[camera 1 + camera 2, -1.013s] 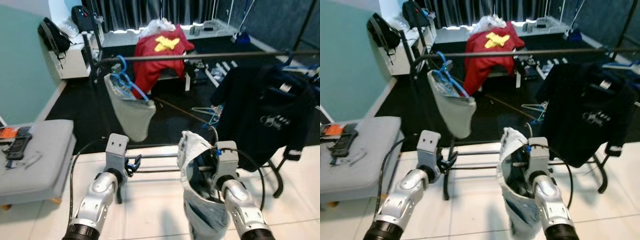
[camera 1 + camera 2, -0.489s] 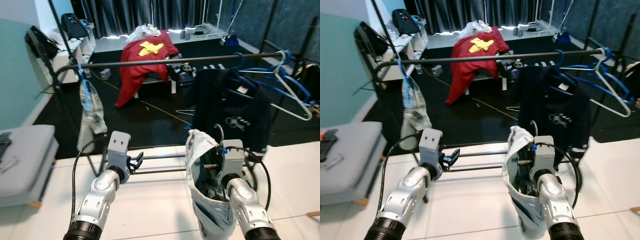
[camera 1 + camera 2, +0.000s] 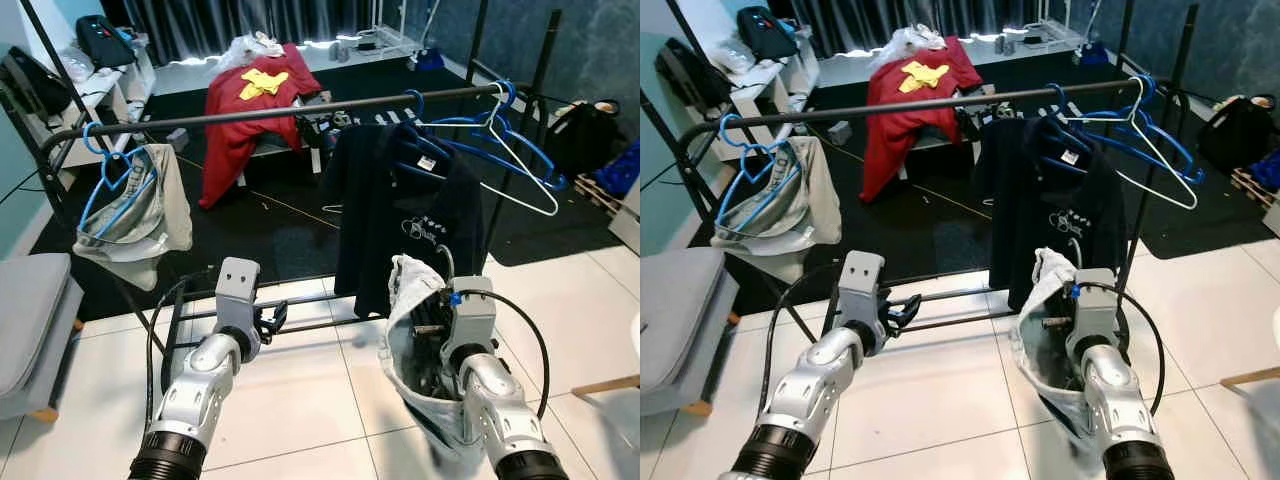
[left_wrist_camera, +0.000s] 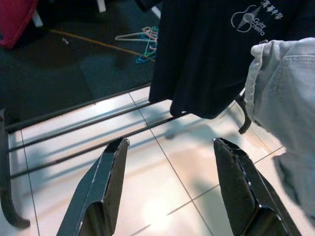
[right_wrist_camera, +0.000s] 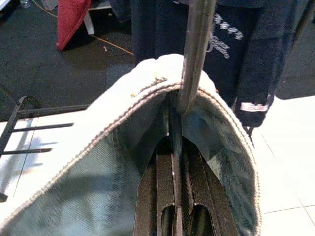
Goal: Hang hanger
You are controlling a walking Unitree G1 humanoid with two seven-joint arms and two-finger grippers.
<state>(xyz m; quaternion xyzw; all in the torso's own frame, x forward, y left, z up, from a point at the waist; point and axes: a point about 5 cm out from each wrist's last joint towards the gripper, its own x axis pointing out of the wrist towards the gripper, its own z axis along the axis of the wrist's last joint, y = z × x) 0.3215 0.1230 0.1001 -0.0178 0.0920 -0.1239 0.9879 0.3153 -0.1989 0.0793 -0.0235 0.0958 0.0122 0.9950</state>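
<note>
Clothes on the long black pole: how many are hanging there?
2: grey shorts on a blue hanger at the pole's left end, and a dark T-shirt toward the right. Empty hangers crowd beside it, maybe hiding more.

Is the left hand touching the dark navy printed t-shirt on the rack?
Apart. In the left wrist view the left hand is open over bare white floor tile, and the dark navy printed t-shirt hangs beyond its fingers, with tile showing between them.

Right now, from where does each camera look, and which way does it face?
Head eyes: forward and down at the clothes rail; both silver arms show.
Left wrist: along the open left gripper at the floor tiles and black shirt.
Right wrist: along the right gripper, shut on the hanger inside pale jeans.
All share the black shirt.
</note>
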